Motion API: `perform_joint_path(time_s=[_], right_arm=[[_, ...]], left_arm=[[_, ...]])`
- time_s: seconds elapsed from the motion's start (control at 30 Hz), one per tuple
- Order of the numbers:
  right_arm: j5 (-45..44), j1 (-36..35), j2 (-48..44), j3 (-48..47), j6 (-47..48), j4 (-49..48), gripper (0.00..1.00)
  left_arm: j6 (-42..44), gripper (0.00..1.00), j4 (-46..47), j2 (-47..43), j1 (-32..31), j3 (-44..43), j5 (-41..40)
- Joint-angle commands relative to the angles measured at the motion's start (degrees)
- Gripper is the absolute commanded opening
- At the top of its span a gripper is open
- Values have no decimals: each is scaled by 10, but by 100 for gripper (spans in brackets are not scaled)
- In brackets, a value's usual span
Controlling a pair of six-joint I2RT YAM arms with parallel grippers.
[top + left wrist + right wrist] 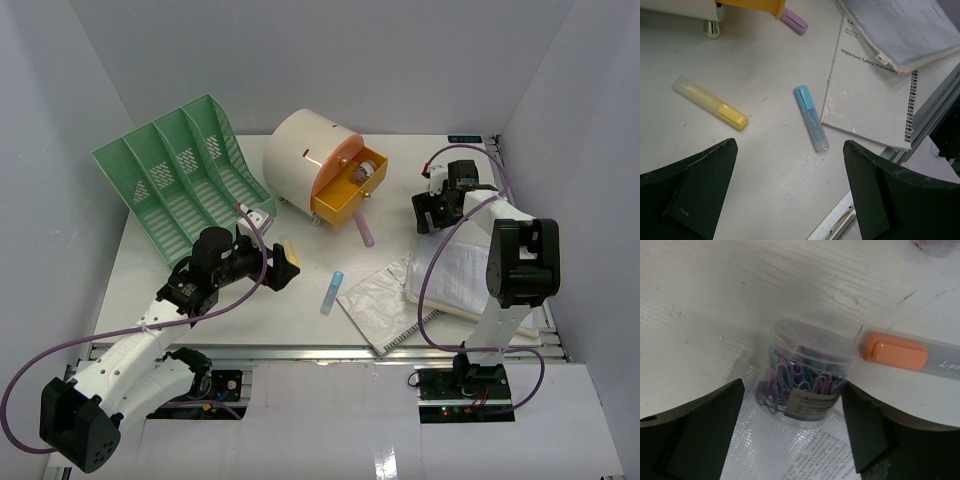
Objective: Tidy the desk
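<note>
On the white desk [190,300] lie a yellow highlighter [710,102], a blue highlighter [811,118] and a purple one [792,21]. My left gripper [790,190] hovers open over bare desk near the front rail. The yellow and blue highlighters lie just ahead of its fingers [695,190]. At the back right, my right gripper [428,212] is open and reaches down around a clear jar of coloured paper clips [802,375]. The jar stands between the wide fingers [705,430], on the edge of a mesh document pouch [790,450]. An orange highlighter [895,354] lies just beyond the jar.
A green slotted file rack [185,175] stands at the back left. Beside it is a cream drum drawer unit [300,155] with its yellow drawer [345,190] pulled open. A spiral booklet [385,305] and a stack of papers [465,270] lie at the front right.
</note>
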State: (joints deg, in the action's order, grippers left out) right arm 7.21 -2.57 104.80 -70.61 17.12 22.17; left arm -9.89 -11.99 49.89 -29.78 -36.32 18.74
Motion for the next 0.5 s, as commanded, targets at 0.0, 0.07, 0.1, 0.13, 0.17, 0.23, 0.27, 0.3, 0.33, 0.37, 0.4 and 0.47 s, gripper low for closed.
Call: perform_joint_path(time_s=[0.0, 0.07, 0.1, 0.13, 0.17, 0.23, 0.27, 0.3, 0.33, 0.37, 0.4, 0.47], right_arm=[[-5, 3, -2, -6, -17, -24, 75], [-7, 3, -7, -2, -15, -27, 62], [-7, 3, -7, -1, -14, -28, 56], [-8, 3, -7, -1, -13, -28, 51], [-11, 3, -8, -1, -13, -28, 44], [-15, 3, -10, -1, -12, -31, 34], [-15, 3, -12, -1, -12, -33, 32], [-13, 4, -16, 0, -12, -35, 29], [-10, 4, -20, 1, -12, -36, 27], [-4, 3, -29, 2, -12, -38, 25], [3, 2, -40, 3, -11, -42, 24], [18, -2, -68, 8, -5, -49, 24]], left_arm=[[6, 98, 3, -11, 0, 1, 9], [6, 98, 4, -11, -1, 0, 9], [6, 98, 3, -11, -1, 1, 9], [5, 98, 3, -10, 0, 1, 9], [5, 98, 4, -10, 0, 1, 9], [6, 98, 4, -11, 0, 1, 9], [6, 98, 3, -11, -1, 1, 9], [6, 98, 3, -11, -1, 1, 8], [6, 98, 4, -11, -1, 1, 8], [5, 98, 4, -11, -1, 1, 8], [5, 98, 4, -11, -1, 1, 8], [6, 98, 3, -11, 0, 1, 9]])
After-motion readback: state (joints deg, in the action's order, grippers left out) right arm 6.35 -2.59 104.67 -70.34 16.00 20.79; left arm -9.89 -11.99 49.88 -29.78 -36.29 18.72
